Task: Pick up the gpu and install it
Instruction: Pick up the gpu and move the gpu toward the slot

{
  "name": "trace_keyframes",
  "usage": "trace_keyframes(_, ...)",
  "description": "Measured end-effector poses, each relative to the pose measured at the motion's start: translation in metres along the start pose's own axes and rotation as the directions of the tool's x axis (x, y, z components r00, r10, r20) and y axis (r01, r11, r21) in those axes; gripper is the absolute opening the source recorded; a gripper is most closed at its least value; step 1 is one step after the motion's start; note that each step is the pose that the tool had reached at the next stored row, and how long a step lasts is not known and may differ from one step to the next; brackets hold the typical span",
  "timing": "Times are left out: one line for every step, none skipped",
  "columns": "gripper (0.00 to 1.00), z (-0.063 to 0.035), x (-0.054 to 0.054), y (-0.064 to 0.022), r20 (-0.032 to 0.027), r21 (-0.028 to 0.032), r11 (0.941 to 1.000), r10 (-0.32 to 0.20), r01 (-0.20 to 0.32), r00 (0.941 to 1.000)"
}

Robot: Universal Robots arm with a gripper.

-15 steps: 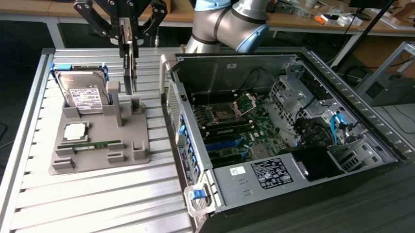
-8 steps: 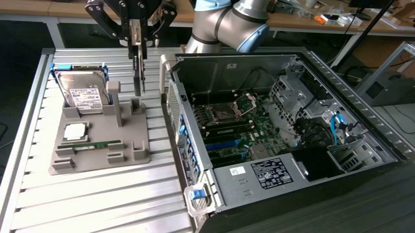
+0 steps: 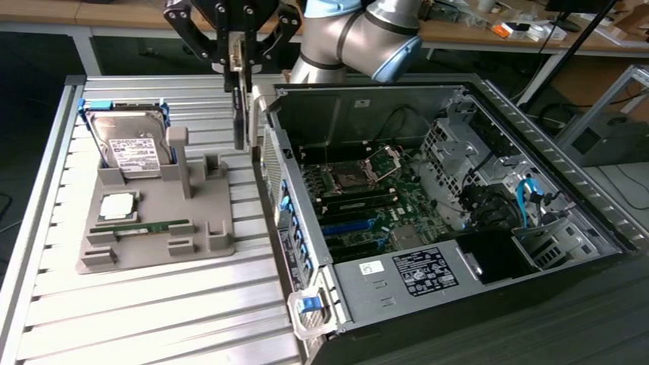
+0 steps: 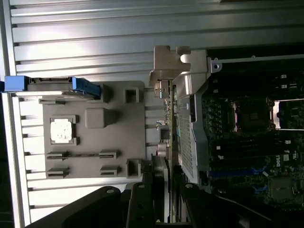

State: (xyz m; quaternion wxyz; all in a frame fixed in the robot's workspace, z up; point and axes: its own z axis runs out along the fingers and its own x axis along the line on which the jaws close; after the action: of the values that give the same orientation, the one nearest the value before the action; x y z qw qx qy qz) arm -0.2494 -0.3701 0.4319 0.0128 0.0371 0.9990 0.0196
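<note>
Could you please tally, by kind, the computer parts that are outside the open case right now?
hard drive: 1
processor chip: 1
memory stick: 1
gpu, held upright in the gripper: 1
Total: 4

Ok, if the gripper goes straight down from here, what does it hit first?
Probably the table strip between the gray fixture and the computer case, met by the gpu in the gripper; depth is unclear, and its wall is close.
</note>
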Motion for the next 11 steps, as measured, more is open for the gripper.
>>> trace_keyframes(0.27, 0.0001, -0.003, 0.0002, 0.0, 0.0001, 1.0, 0.0, 0.0, 1.0)
trace_keyframes(0.27, 0.0002, -0.006, 0.0004, 0.0, 0.0001, 1.0, 0.0, 0.0, 1.0)
trace_keyframes(0.27, 0.0002, -0.009, 0.0006, -0.0001, 0.0002, 1.0, 0.0, 0.0, 1.0)
trace_keyframes(0.27, 0.0003, -0.012, 0.0007, -0.0001, 0.0003, 1.0, 0.0, 0.0, 1.0)
trace_keyframes(0.27, 0.0004, -0.015, 0.0008, 0.0, 0.0004, 1.0, 0.0, 0.0, 1.0)
trace_keyframes(0.27, 0.0005, -0.018, 0.001, 0.0, 0.0005, 1.0, 0.0, 0.0, 1.0)
trace_keyframes(0.27, 0.0006, -0.021, 0.0011, -0.0001, 0.0007, 1.0, 0.0, 0.0, 1.0)
trace_keyframes(0.27, 0.0006, -0.023, 0.0012, 0.0, 0.0009, 1.0, 0.0, 0.0, 1.0)
trace_keyframes(0.27, 0.0007, -0.027, 0.0013, -0.0001, 0.0013, 1.0, 0.0, 0.0, 1.0)
trace_keyframes(0.27, 0.0008, -0.03, 0.0014, -0.0001, 0.0016, 1.0, 0.0, 0.0, 1.0)
trace_keyframes(0.27, 0.0008, -0.033, 0.0014, -0.0002, 0.0019, 1.0, 0.0, 0.0, 1.0)
